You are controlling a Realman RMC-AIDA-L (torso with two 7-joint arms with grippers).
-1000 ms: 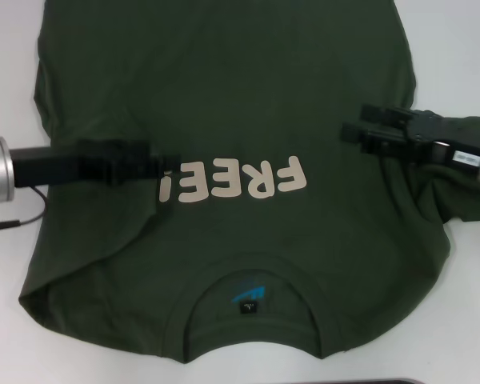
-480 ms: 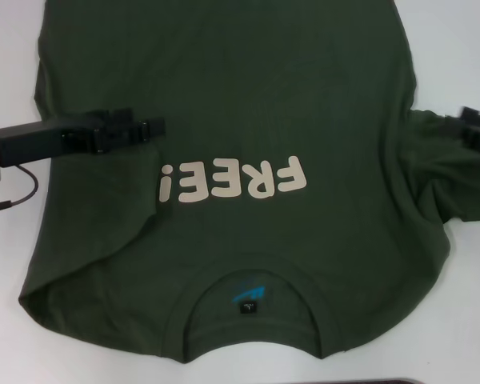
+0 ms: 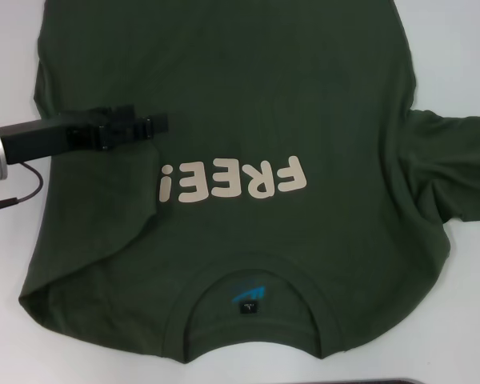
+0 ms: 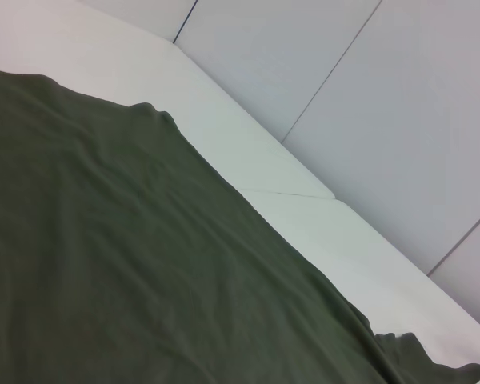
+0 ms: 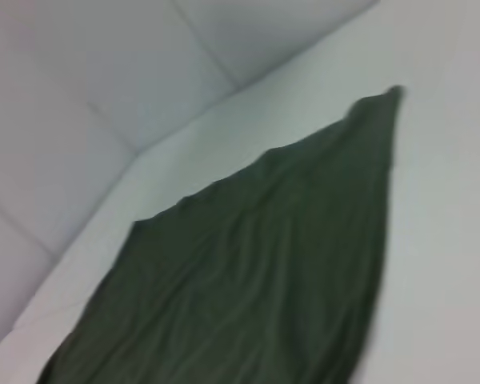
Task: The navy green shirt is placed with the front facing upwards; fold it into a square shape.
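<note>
The navy green shirt lies flat; right pincer gone, left pincer hovering, grip unclear.

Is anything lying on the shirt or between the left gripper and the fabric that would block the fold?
Nothing visible does. The left gripper hangs over the navy green shirt, whose surface is bare.

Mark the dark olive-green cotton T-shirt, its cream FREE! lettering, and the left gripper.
dark olive-green cotton T-shirt [image 3: 248,72]: head view, plain chest fabric.
cream FREE! lettering [image 3: 234,180]: head view, middle letters.
left gripper [image 3: 156,125]: head view, black tip over the shirt.
</note>
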